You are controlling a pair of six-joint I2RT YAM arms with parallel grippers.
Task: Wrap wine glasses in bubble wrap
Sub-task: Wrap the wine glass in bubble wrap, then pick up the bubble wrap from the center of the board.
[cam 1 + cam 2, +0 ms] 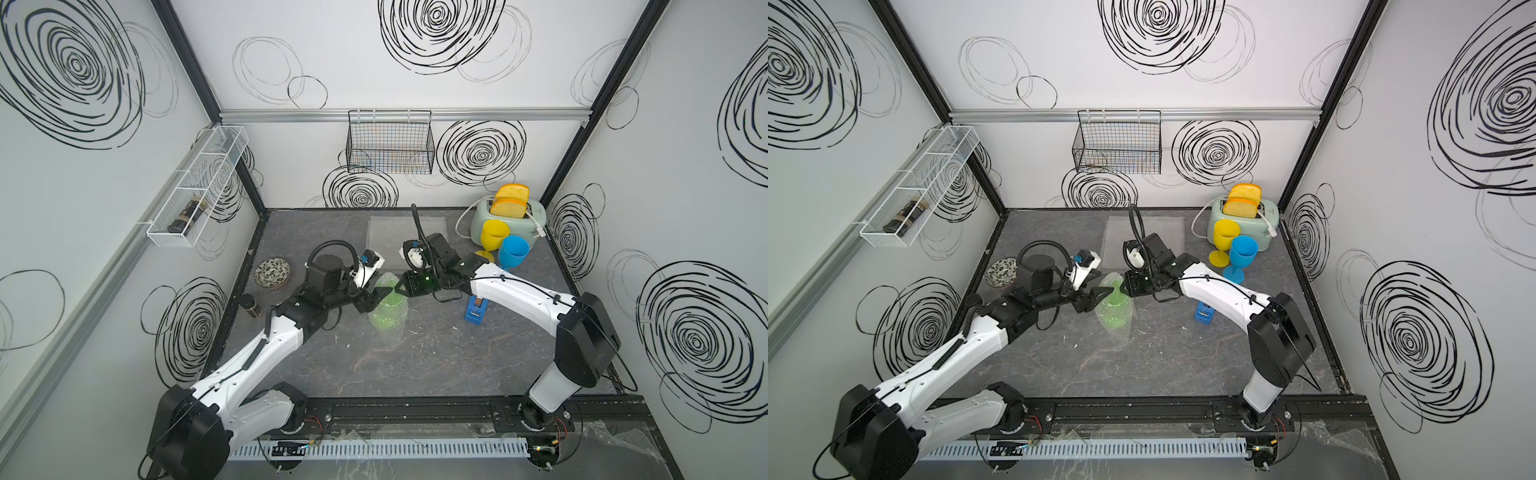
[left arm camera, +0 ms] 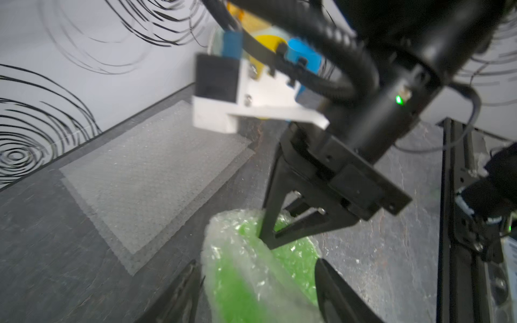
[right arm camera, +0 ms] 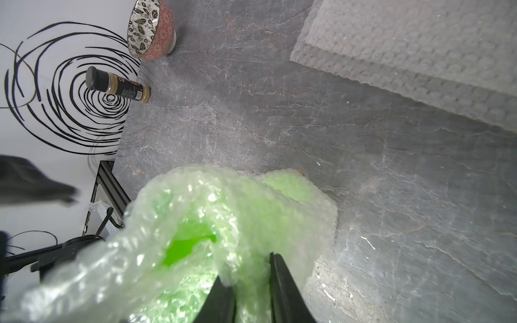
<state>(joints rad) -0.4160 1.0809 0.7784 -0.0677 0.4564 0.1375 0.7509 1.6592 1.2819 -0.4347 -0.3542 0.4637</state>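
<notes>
While the green goblet [image 1: 388, 309] appears to stand upright, rolled in bubble wrap [image 1: 388, 336], both top views show the left gripper [image 1: 371, 298] beside it and the right gripper [image 1: 401, 289] at its top. Left wrist: left fingers [image 2: 190, 290] stand spread either side of the wrap, gripping nothing. Right wrist: right jaws clamp a fold of wrap. Film should be light, soft, slippery (likely springs open if let go). The goblet looks stiff, so I'd take the overlapping edge, not the bowl.

Lab test cell, swirl-printed walls [image 1: 353, 50]
</notes>
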